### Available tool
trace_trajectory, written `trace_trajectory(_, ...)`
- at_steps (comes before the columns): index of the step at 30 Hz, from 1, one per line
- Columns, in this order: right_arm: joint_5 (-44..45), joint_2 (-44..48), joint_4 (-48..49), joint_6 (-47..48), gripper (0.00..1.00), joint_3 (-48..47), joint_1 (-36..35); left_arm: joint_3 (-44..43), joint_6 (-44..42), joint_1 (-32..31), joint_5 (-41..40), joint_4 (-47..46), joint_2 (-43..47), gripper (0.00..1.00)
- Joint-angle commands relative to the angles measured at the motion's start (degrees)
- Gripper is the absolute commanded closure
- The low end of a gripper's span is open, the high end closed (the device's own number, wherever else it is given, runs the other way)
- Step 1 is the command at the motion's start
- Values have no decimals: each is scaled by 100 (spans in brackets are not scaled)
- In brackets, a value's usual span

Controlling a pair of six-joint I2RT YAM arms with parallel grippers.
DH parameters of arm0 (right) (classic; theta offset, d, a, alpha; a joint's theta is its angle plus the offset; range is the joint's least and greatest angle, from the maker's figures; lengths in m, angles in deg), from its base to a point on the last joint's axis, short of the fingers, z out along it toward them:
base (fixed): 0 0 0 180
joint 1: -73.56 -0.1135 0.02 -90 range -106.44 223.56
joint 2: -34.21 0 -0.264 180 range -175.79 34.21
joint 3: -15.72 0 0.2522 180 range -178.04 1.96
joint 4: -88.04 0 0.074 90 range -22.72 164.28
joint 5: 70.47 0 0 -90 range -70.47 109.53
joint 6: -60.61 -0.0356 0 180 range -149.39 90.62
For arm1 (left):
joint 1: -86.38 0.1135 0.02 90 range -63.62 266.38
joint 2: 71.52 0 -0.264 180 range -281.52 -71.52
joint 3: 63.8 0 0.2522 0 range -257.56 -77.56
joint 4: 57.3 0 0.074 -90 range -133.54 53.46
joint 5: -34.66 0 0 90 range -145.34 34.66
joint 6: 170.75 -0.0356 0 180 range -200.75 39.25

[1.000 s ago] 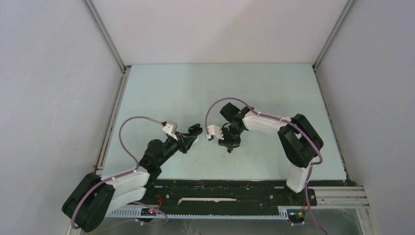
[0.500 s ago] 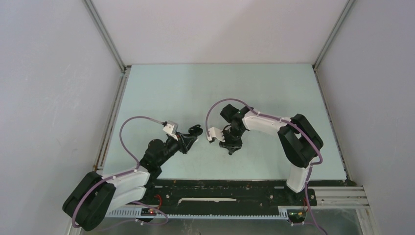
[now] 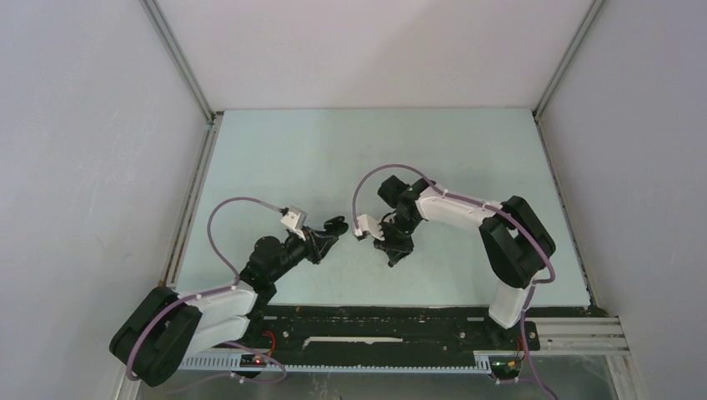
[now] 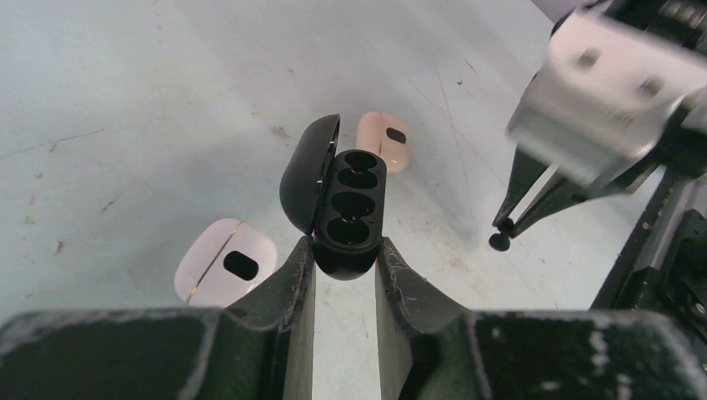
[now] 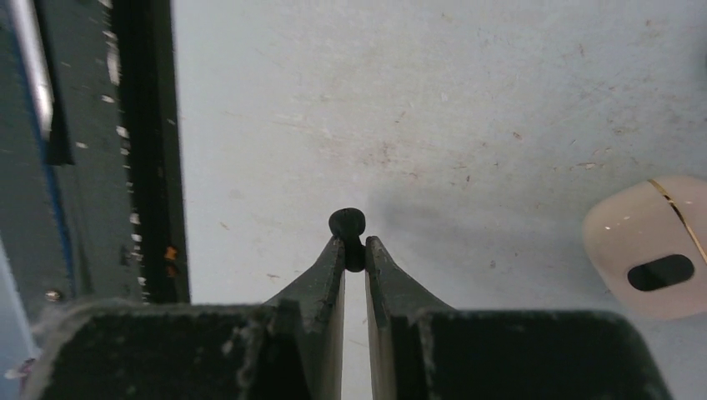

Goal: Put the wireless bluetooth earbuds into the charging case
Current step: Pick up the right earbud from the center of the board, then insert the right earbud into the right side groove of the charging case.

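Observation:
A black charging case (image 4: 350,208) with its lid hinged open to the left shows dark wells. My left gripper (image 4: 344,250) is shut on the case's lower end, holding it well above the table; from above this gripper (image 3: 333,227) sits left of centre. A tiny black earbud (image 5: 347,223) sticks out from the tips of my right gripper (image 5: 354,246), which is shut on its stem. In the left wrist view the same earbud (image 4: 498,242) hangs to the right of the case, apart from it. The right gripper (image 3: 392,257) points down near the table.
A pale pink closed case (image 4: 225,262) lies on the table left of the held case, and a beige one (image 4: 383,140) lies behind it. The beige case (image 5: 646,246) also shows at the right wrist view's right edge. A black rail (image 5: 142,150) runs along the near table edge.
The right gripper's jaws have closed on the black earbud. The left arm has edged slightly right with the case.

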Motion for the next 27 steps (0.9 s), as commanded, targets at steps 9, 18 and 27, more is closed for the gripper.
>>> trace_trajectory(9,-2359,1809,-19,-1230,98,-349,653,-111,413,-216,1621,-2446,-950,100)
trace_trajectory(18,-2960,2305,600,-2269,98,-353,713,-178,690,-573,2320,-3780,-1686,100)
trace_trajectory(27,-2618,2355,1052,-2880,98,-357,384,-266,783,-647,2462,-4170,-2010,100)
